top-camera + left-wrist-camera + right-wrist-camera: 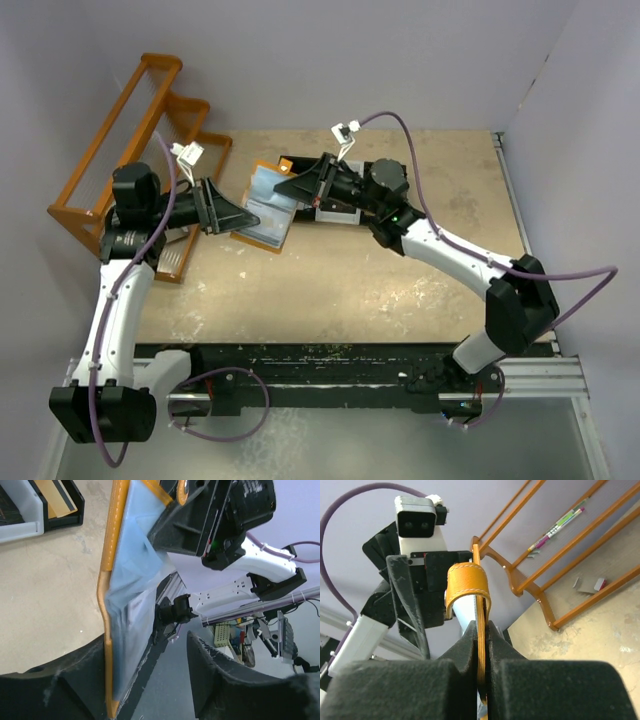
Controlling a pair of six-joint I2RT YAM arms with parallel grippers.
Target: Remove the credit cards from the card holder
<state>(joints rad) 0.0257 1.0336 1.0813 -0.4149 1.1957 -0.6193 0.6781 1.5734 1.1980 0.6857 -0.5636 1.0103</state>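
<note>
Grip on the card holder (268,207) is what the step depends on. The right end effector (482,630) is clamped shut on the orange edge just under the snap tab (467,587). It holds the card holder open and roughly flat between the two arms, above the tabletop (400,290), with the pale blue inside panels turned upward. No corner rests on the tabletop.

The left end effector (150,647) has its jaws apart and holds nothing. The free half of the card holder is between its fingers, close against one finger (70,680) with a clear gap to the other. A pale flat shape shows through the blue pocket and is probably one of the credit cards (137,612), but no card edge clearly sticks out past the pocket.

To do this well, the left fingers should close on a card alone. Pinching the whole leather half would only tug against the right arm's hold. That calls for bringing the fingertips to the pocket mouth and catching the stiff edge there. The pull should then run straight along the slot, because a sideways pull would bind the card in the pocket. The right clamp should stay firm and steady, since it bites only a narrow strip and the card holder could twist or slip free. The black tray (65,522) sits close by on the tabletop and looks like a likely place to put a freed card down.
</note>
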